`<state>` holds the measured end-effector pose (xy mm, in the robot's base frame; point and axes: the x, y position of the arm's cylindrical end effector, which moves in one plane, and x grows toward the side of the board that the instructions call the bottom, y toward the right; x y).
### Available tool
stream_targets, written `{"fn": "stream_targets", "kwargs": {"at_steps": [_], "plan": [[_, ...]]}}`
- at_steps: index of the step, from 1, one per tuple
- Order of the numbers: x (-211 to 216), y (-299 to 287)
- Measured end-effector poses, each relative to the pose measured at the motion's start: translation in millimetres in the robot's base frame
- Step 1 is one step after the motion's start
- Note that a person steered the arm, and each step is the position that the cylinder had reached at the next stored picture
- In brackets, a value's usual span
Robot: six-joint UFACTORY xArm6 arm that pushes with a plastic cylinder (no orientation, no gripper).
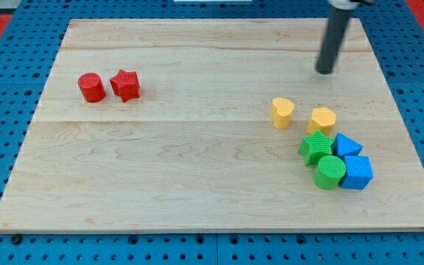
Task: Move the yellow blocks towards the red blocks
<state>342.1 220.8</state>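
Two yellow blocks lie at the board's right: a yellow heart-shaped block [282, 112] and another yellow block [322, 119] just right of it. Two red blocks sit at the upper left: a red cylinder [91, 87] and a red star-shaped block [125, 85], close together. My tip [324, 71] is above and slightly right of the yellow blocks in the view, apart from them, touching no block.
A cluster sits below the yellow blocks: a green star-shaped block [316, 147], a green cylinder [330, 172], a blue triangular block [347, 144] and a blue block [357, 172]. The wooden board [197, 184] lies on a blue pegboard; its right edge is near the cluster.
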Motion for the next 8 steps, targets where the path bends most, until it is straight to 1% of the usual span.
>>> {"fn": "stream_targets", "kwargs": {"at_steps": [1, 2, 3, 4, 8], "plan": [[39.4, 57.3], [73.4, 84.8], [101.9, 88.2], [127.4, 84.1], [132.1, -2.4]]}}
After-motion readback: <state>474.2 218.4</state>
